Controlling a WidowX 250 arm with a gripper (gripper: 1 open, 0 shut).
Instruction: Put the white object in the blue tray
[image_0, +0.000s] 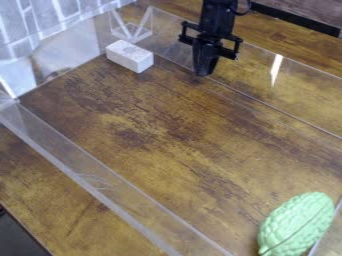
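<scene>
Claw (203, 68) shut and seemingly holding nothing (dark, its tips hard to make out), near the white block (130, 56).

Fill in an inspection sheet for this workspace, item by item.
Surface: worn brown wood tabletop with dark scuffs.
Job's things: white block on the wood near the far left corner; no blue tray seen.
Clutter: green ribbed object at the near right.
Gripper: black, beyond the block and to its right, jaws closed, apart from the block.
Cables: thin black one looping at the gripper's upper right.
Surroundings: clear plastic walls around the surface; pale draped cloth at the far left.
</scene>
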